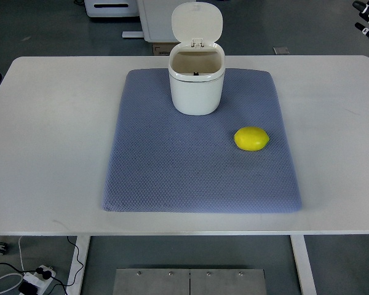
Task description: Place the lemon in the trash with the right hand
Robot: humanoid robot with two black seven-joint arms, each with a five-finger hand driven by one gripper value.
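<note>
We find the lemon point(251, 139) lying on its side on the blue-grey quilted mat point(172, 172), toward the mat's right edge and about midway along its depth. It is an even bright yellow, smooth and oval, with a faint sheen on its upper surface and no visible blemish; nothing touches it.

The trash bin point(197, 86), white and rounded, stands upright on the far middle of the mat, well apart from the lemon, up and to its left. Its hinged lid point(197, 22) is raised at the back, and we see a bare beige interior. The mat lies flat on the white table point(49, 135).

At the top right corner we note dark parts of the right hand point(368, 17), off the table; we cannot tell how its fingers are set.
</note>
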